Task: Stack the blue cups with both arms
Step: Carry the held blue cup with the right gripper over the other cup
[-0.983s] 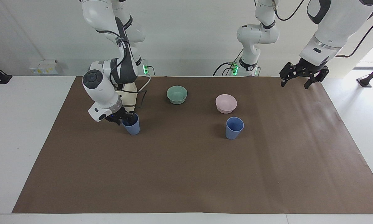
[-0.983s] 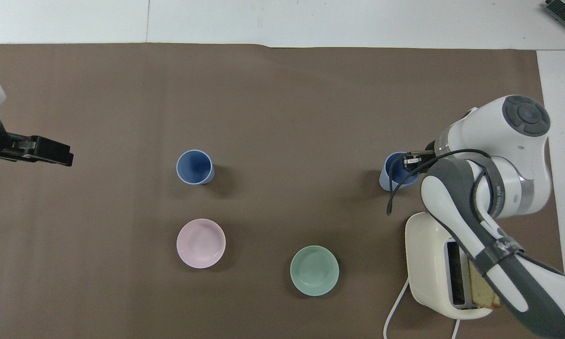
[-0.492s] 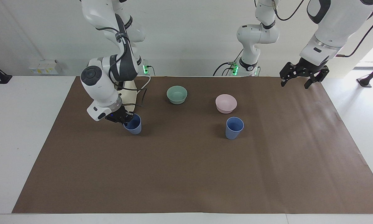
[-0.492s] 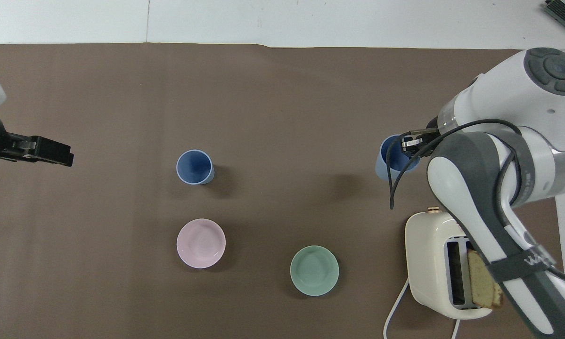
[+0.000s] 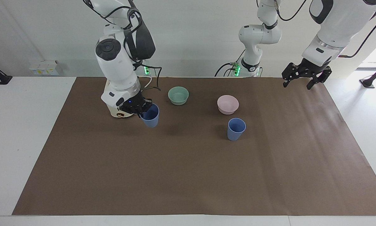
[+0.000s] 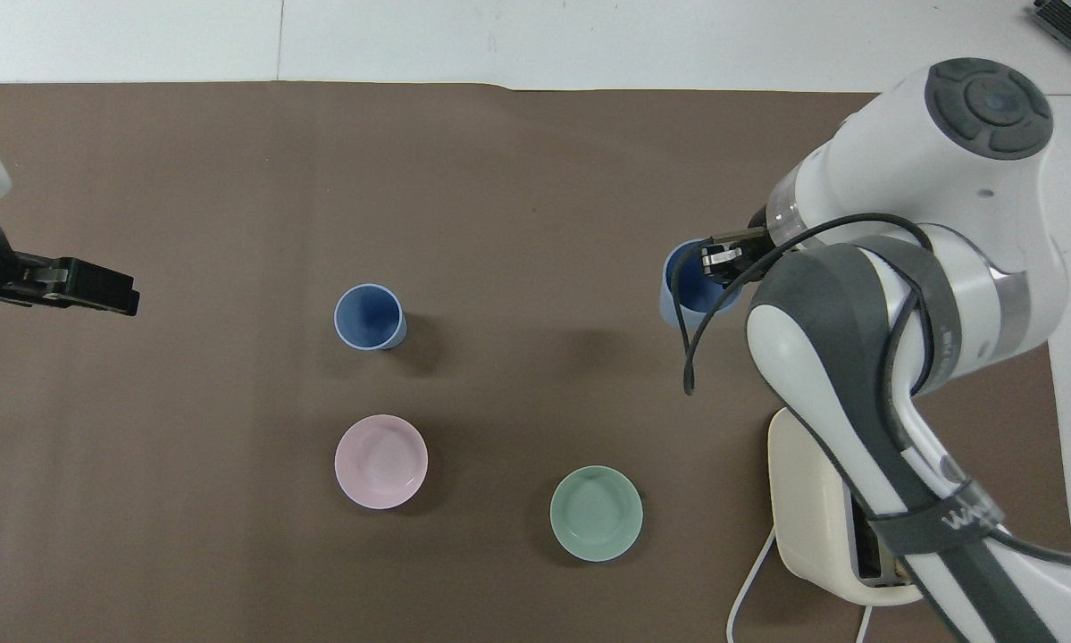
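Brown paper [image 5: 188, 175] covers most of my white table [image 5: 24, 131], with a pale wall at twelve o'clock in the facing view. My right gripper [image 5: 141, 108] [image 6: 721, 261] is clenched on the rim of one blue cup [image 5: 150, 116] [image 6: 689, 299], one finger inside the cup, holding it in the air over the paper, just beside the cream toaster [image 5: 117, 110] [image 6: 812, 527] at the right arm's end. The cup's shadow lies on the paper apart from it.

I see the second blue cup [image 5: 236, 129] [image 6: 370, 317] standing upright on the paper toward the left arm's end, at about nine o'clock from the held cup in the overhead view and well apart from it. At six o'clock from it in that view, nearer to the robots and close beside it, sits the pale pink bowl [image 5: 227, 104] [image 6: 380, 461]. A teal-green bowl [image 5: 178, 95] [image 6: 596, 513] rests between the pink bowl and the toaster.

My left gripper [image 5: 303, 82] [image 6: 97, 288] waits, fingers spread and holding nothing, above the paper's side at the left arm's end.
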`<action>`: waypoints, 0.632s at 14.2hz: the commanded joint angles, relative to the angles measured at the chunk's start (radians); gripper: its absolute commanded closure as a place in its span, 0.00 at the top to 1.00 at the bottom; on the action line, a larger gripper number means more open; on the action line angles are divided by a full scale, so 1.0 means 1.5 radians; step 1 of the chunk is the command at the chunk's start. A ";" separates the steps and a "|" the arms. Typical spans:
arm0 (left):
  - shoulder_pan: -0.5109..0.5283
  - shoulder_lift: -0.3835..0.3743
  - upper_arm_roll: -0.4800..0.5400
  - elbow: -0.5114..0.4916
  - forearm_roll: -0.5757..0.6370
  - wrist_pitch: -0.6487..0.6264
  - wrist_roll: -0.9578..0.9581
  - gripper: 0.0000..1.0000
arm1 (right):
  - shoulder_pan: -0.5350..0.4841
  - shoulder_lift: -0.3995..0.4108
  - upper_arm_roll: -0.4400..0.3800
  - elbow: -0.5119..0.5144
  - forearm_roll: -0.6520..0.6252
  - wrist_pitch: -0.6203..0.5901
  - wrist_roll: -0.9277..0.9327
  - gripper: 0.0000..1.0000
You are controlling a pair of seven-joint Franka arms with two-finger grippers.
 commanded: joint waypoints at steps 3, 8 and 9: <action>0.009 -0.003 -0.005 0.014 0.004 -0.014 0.003 1.00 | 0.066 0.051 0.001 0.089 -0.007 0.003 0.080 0.00; 0.009 -0.003 -0.005 0.014 0.004 -0.014 0.003 1.00 | 0.134 0.070 0.000 0.141 -0.009 0.021 0.129 0.00; 0.009 -0.003 -0.005 0.014 0.004 -0.014 0.003 1.00 | 0.147 0.073 0.000 0.152 -0.010 0.022 0.150 0.00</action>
